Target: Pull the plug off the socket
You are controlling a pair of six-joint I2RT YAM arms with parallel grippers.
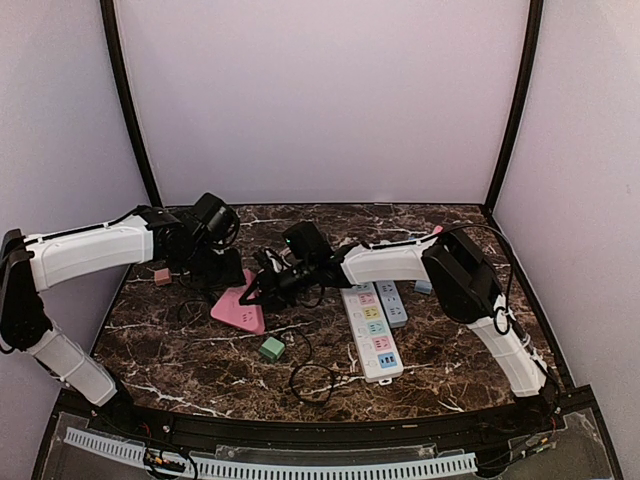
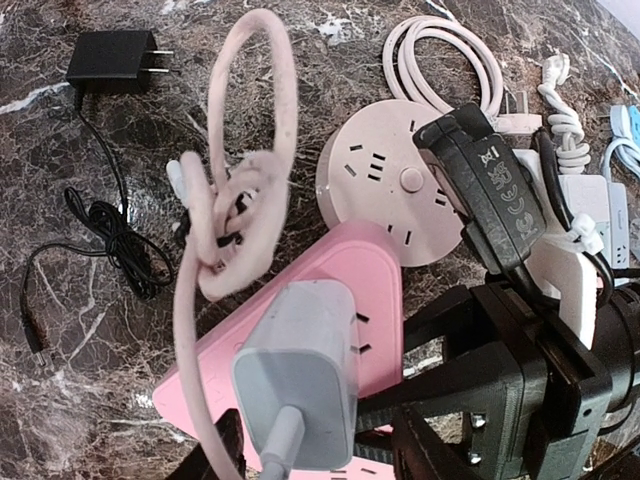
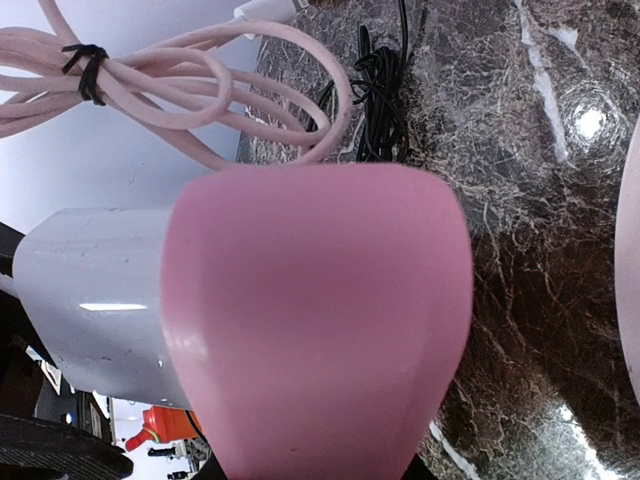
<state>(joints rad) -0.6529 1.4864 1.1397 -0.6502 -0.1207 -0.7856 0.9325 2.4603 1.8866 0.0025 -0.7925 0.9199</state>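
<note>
The pink triangular socket (image 1: 238, 308) is held above the marble table, with a pale grey plug (image 2: 300, 380) seated in its top face (image 2: 395, 270). The plug's pink cord (image 2: 235, 200) is bundled beside it. My left gripper (image 2: 315, 455) straddles the plug from above, open, with a dark finger (image 2: 218, 455) at the plug's left side and a small gap on the right. My right gripper (image 1: 264, 286) is shut on one corner of the socket, which fills the right wrist view (image 3: 315, 320). The plug (image 3: 95, 300) shows there on the left.
A round white socket (image 2: 395, 180) and a black adapter (image 2: 112, 60) with its cable lie beyond the pink one. A white power strip (image 1: 372, 330), a blue strip (image 1: 392, 303), a green cube (image 1: 271, 348) and a black cable loop (image 1: 312, 382) are to the right and front.
</note>
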